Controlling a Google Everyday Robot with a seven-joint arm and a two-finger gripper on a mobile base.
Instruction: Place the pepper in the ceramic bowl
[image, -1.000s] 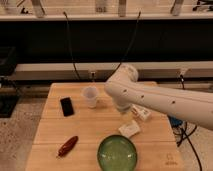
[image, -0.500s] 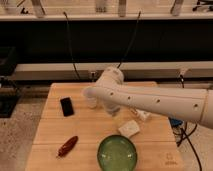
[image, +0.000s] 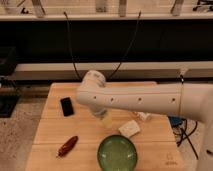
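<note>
- Arm (image: 145, 100) — a thick white limb that enters from the right edge and crosses above the wooden table (image: 52, 131). Its rounded joint ends over the table's rear left part, just right of the black phone (image: 66, 106).
- Gripper (image: 106, 120) — only a pale stub shows below the arm's underside. It hangs over the middle of the table, between the phone and the white block (image: 129, 128). Whether it is apart or together cannot be told, and nothing can be seen held in it.
- Pepper (image: 67, 146) — dark red and elongated, lying flat on the table's front left area. It is set on a diagonal, with its lower end toward the front left corner. It is apart from the gripper and lies in front of the phone.
- Ceramic bowl (image: 117, 154) — round, glossy green with a darker rim, standing at the front edge of the table. It is to the right of the pepper and not touching it. Its inside shows only green glaze.
- White block — lies just behind the bowl's right rim.
- Small pale item (image: 142, 116) — sits behind the block, partly under the arm; its kind cannot be told.
- Two black cables (image: 70, 45) — hang against the dark wall behind the table.
</note>
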